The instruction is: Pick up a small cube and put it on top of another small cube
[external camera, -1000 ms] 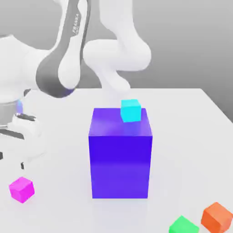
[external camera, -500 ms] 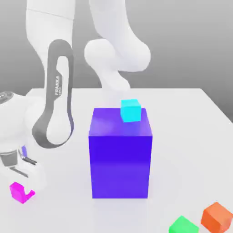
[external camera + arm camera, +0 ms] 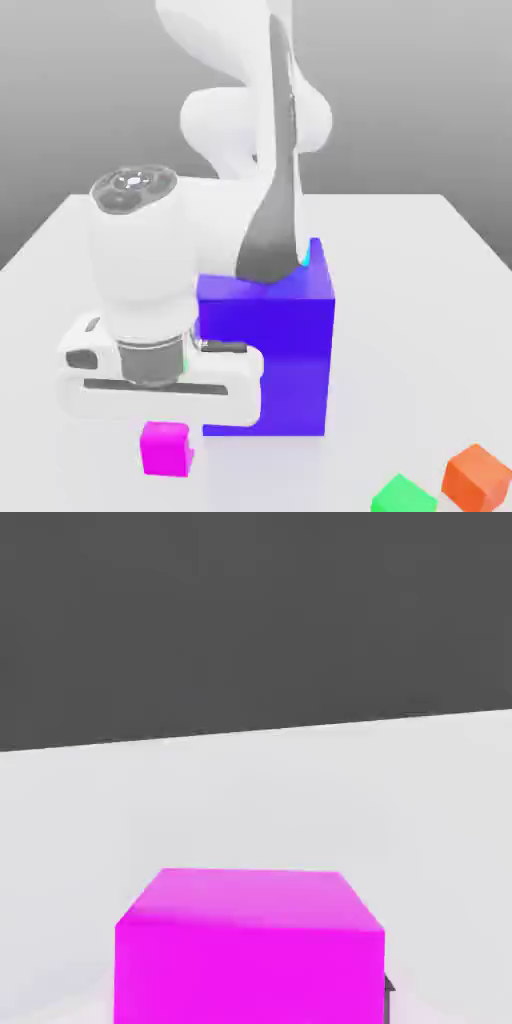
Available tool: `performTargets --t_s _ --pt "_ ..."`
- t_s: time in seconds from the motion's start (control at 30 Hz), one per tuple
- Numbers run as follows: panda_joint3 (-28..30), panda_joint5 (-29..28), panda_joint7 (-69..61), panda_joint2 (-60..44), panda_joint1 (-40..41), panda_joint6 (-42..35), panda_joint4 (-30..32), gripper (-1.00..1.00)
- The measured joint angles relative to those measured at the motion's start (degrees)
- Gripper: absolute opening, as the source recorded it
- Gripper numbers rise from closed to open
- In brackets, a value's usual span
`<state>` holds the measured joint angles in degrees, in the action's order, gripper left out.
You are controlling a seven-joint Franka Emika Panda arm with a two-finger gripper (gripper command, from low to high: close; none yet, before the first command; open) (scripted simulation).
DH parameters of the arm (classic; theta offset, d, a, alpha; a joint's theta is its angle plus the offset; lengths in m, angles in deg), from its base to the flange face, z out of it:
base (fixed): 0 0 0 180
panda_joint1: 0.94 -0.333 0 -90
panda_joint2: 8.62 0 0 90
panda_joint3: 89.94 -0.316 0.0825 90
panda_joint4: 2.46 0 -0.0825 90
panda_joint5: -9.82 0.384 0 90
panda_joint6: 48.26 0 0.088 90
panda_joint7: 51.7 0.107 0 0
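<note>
Down low at the exterior view's left, the claw (image 3: 166, 432) stood narrowed on the small cube (image 3: 166, 447), a glossy magenta-pink one that hung just beneath the white hand. Whether that cube was touching the desk (image 3: 420, 290) or lifted a little off it could not be told. The hand view showed the same small cube (image 3: 250, 947) close up against the pale desk (image 3: 250, 802), with a dark edge of one finger just beside it. Just beside the hand, on the exterior view's right, stood a big blue-violet block (image 3: 285, 350), its top partly hidden by the arm. An orange cube (image 3: 478, 478) and a green cube (image 3: 404, 496) lay near each other, well apart from the claw.
</note>
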<state>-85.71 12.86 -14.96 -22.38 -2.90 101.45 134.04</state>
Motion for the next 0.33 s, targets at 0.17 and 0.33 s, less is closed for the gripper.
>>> performTargets --t_s 0.17,0.33 --pt "-5.5 -3.3 3.0 -3.2 -8.0 -0.3 -3.8 -1.00" --pt "-6.7 -4.9 4.1 -8.2 -11.0 2.4 -6.3 1.00"
